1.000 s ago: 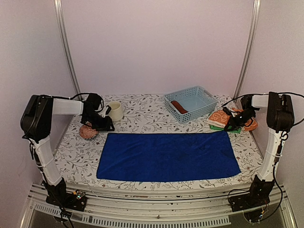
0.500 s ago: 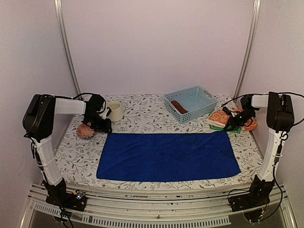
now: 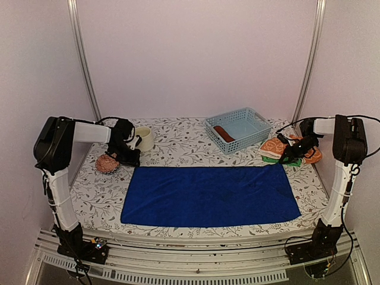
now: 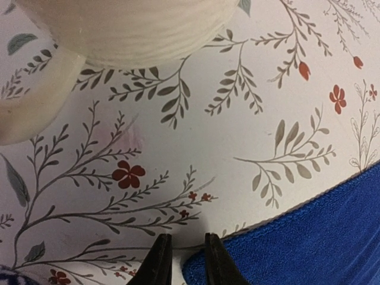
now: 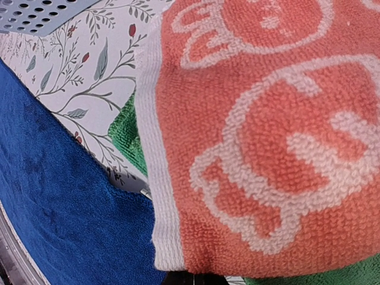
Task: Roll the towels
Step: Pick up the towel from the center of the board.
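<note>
A: L pincer (image 4: 187, 264)?
B: Tips narrowly apart at far-left corner of flat royal-blue terry towel (image 3: 211, 195).
A: R pincer (image 3: 289, 156)?
B: Pressed together at orange white-patterned terry towel (image 5: 255, 136), beside blue towel's far-right corner; hold unclear.

- Cream mug (image 4: 130, 29): cut off by the upper edge of the left wrist view; only the base and part of the handle are shown.
- Blue towel (image 4: 309, 237): a single corner is seen there, the rest lost past the lower and right edges.
- Left hand (image 4: 183, 261): only the fingertips are shown.
- Orange patterned towel (image 5: 267, 136): cropped above and at the right.
- Green towel (image 5: 127, 133): largely covered by the orange one.
- Right hand (image 3: 295, 151): too small from above; in its own view only a dark sliver, possibly a finger, is seen.
- Round brownish object (image 3: 108, 163): too small to be identified.
</note>
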